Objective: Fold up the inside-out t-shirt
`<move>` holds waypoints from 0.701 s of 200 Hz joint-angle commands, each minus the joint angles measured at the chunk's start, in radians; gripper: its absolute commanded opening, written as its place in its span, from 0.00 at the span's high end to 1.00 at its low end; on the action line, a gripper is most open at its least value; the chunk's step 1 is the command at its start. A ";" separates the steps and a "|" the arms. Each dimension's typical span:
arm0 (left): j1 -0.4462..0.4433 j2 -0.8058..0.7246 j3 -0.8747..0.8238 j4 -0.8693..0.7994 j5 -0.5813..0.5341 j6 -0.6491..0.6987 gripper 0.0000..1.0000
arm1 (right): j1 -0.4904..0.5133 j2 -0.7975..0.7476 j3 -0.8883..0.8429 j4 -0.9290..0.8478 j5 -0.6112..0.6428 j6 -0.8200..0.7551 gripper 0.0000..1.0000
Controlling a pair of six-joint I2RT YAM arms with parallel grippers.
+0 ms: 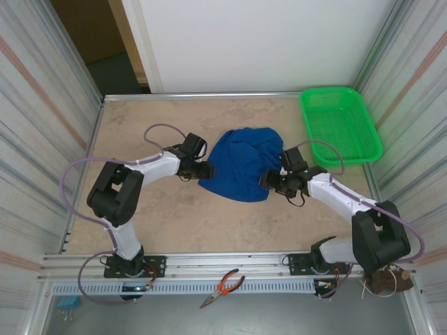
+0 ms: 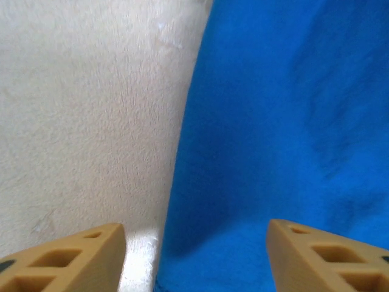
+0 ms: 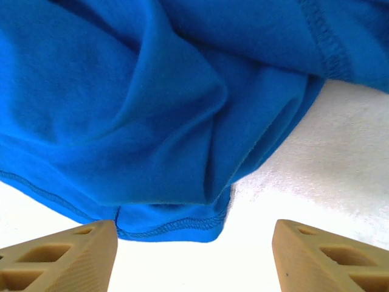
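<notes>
The inside-out t-shirt (image 1: 241, 164) lies crumpled in a royal-blue heap at the middle of the table. My left gripper (image 1: 207, 169) is at its left edge. In the left wrist view the tan fingers (image 2: 85, 255) stand apart, and the shirt's edge (image 2: 279, 121) runs down between them over the table. My right gripper (image 1: 267, 181) is at the heap's right side. Its jaws (image 3: 194, 243) are open, and a stitched hem corner of the shirt (image 3: 152, 109) lies just ahead of the gap, nothing pinched.
A green mesh basket (image 1: 340, 124) sits at the back right corner. Red-handled pliers (image 1: 223, 286) lie on the rail in front of the arm bases. Bare tan tabletop (image 1: 174, 216) spreads around the shirt, with metal walls on both sides.
</notes>
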 commanded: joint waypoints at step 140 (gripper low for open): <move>-0.007 -0.072 -0.037 0.095 0.098 -0.039 1.00 | 0.062 0.069 0.089 0.016 -0.062 -0.007 1.00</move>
